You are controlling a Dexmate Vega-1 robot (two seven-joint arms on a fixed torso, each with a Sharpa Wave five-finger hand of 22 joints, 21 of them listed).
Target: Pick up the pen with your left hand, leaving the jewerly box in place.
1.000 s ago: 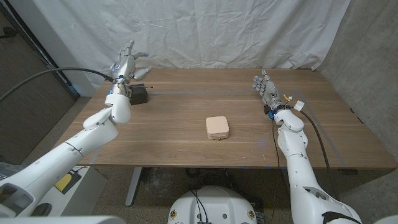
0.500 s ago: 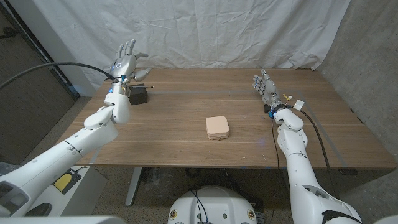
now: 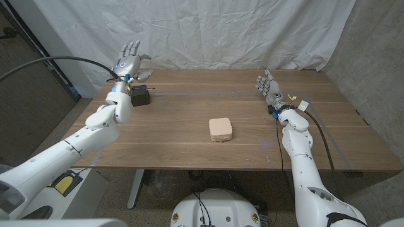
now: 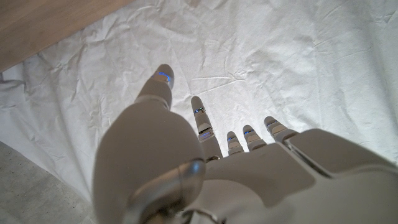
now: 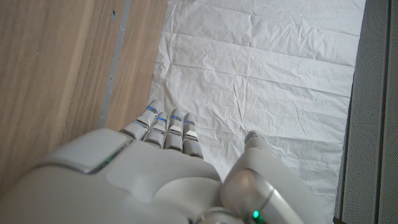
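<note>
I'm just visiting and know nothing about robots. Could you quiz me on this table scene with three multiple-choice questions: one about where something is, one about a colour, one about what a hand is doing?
1. Where is the jewelry box?
A. near the middle of the table
B. at the far right corner
C. on the floor

2. What colour is it?
A. blue
B. pale beige
C. red

3. What is the left hand doing?
A. gripping the box
B. raised with fingers spread, holding nothing
C. pressing on the box

Answers: 1 A, the head view shows it mid-table. 2 B, its lid is pale beige. 3 B, the fingers are apart and hold nothing.
</note>
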